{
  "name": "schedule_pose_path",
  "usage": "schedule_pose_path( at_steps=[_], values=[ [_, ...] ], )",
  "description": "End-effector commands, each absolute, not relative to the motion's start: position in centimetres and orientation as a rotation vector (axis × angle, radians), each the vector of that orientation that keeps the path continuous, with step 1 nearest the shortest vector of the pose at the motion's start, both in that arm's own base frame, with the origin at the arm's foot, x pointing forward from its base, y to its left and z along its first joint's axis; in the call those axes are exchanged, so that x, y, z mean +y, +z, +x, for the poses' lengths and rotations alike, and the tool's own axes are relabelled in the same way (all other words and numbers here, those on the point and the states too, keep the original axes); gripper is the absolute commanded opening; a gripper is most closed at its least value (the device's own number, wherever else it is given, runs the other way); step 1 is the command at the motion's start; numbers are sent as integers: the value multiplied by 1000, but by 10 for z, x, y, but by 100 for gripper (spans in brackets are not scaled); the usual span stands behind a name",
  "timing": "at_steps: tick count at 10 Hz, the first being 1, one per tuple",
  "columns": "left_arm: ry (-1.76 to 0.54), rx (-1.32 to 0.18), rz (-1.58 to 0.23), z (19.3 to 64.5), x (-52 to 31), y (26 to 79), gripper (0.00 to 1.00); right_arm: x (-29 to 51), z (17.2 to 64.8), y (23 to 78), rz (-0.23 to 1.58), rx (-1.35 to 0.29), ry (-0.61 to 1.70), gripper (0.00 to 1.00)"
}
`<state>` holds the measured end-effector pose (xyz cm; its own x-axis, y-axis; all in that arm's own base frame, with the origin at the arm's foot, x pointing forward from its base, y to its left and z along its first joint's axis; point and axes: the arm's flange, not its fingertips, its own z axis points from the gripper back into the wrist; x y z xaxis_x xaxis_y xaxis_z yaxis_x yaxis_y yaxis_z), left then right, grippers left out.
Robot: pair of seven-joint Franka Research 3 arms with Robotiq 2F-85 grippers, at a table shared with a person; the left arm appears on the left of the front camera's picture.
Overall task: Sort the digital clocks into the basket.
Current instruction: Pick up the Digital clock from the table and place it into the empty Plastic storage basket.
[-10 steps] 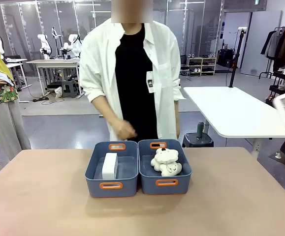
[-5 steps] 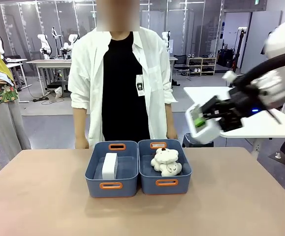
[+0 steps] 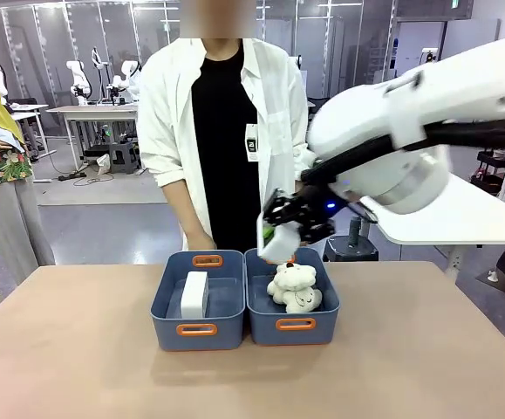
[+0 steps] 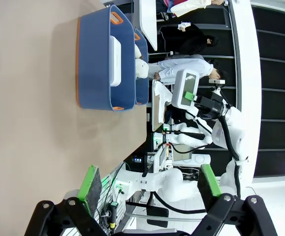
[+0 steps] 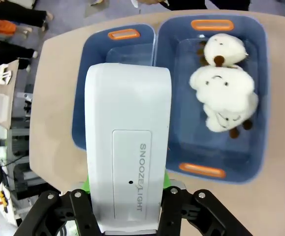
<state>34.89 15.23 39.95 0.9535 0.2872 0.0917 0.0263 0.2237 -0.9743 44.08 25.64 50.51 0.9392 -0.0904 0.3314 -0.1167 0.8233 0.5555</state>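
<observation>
A white digital clock [image 3: 194, 294] stands on edge inside the left blue basket [image 3: 174, 321]. My right gripper [image 3: 281, 232] is shut on a second white clock [image 3: 277, 245], holding it in the air just above the far rim where the two bins meet. In the right wrist view this held clock [image 5: 127, 147] covers most of the basket [image 5: 80, 123] below, with green pads at its sides. My left gripper [image 4: 149, 183] is open and holds nothing. It is well back from the basket [image 4: 100, 73] and looks along the table at it.
The right blue bin [image 3: 322, 307] holds cream plush toys [image 3: 294, 288], seen also as plush toys [image 5: 224, 88] in the bin [image 5: 263, 98]. A person in a white shirt [image 3: 169, 131] stands close behind both bins. Bare tabletop [image 3: 78, 349] lies left, right and in front.
My right arm has swung in from the far right, carrying the clock leftward and down to just above the bins. The person has shifted slightly. The left arm has not moved.
</observation>
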Motion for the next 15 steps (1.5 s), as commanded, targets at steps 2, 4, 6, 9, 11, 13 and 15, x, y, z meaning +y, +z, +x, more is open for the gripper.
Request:
schedule_pose_path(
  at_steps=[2, 4, 6, 9, 11, 13, 15],
  values=[
    [192, -263, -1346, 346, 153, 406, 100, 316, 455, 490, 557, -379, -50, 0],
    [192, -263, -1346, 346, 153, 406, 100, 358, 458, 463, 542, -418, -37, 0],
    [192, -263, -1346, 346, 153, 406, 100, 383, 457, 441, 500, -402, -1, 0],
    [192, -263, -1346, 346, 153, 406, 100, 394, 465, 410, 486, -351, 24, 0],
    [192, -263, -1346, 346, 153, 406, 100, 399, 472, 398, 490, -356, 67, 0],
    [192, -263, -1346, 346, 153, 406, 100, 397, 477, 390, 474, -334, 76, 61],
    [192, -263, -1346, 346, 153, 406, 100, 395, 481, 387, 479, -312, 56, 86]
  ],
)
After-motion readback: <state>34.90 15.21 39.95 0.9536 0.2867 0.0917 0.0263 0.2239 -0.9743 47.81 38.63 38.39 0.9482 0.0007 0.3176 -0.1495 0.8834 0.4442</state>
